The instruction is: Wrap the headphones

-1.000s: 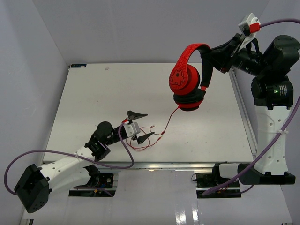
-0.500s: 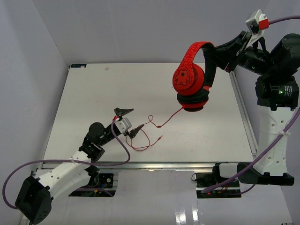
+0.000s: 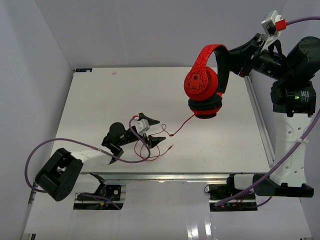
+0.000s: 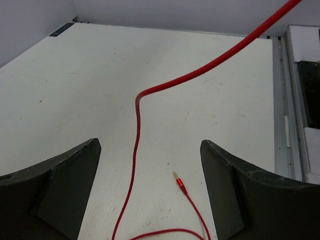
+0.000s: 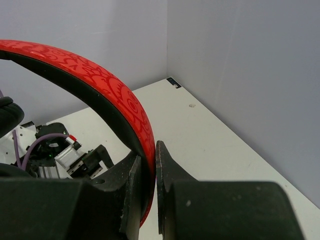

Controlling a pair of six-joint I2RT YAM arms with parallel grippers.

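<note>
Starting near the near edge of the desk (image 3: 100,100), a little left of its middle, the left claw (image 3: 154,131) lies low over the surface with its two fingers wide apart. The thin red cable (image 4: 137,150) runs between the fingers in the left wrist view, but as far as I can see neither finger touches it. A loose loop of the cable lies on the desk just beside this claw, and the plug (image 4: 176,176) rests free on the surface. From there the cable rises toward the far right corner, up to the headphones (image 3: 202,85). They hang in the air above the far right part of the desk, well apart from the surface. The right claw (image 5: 154,165) is clamped on the red headband (image 5: 117,90).

I think the step in hand is to take the cable for winding. The left claw may close on nothing, because the cable is thin and can slip aside. If it grips and then pulls hard, the taut cable may twist the headphones in the right claw, which holds only a narrow part of the band. The loose loop may also catch on a finger and tangle.
</note>
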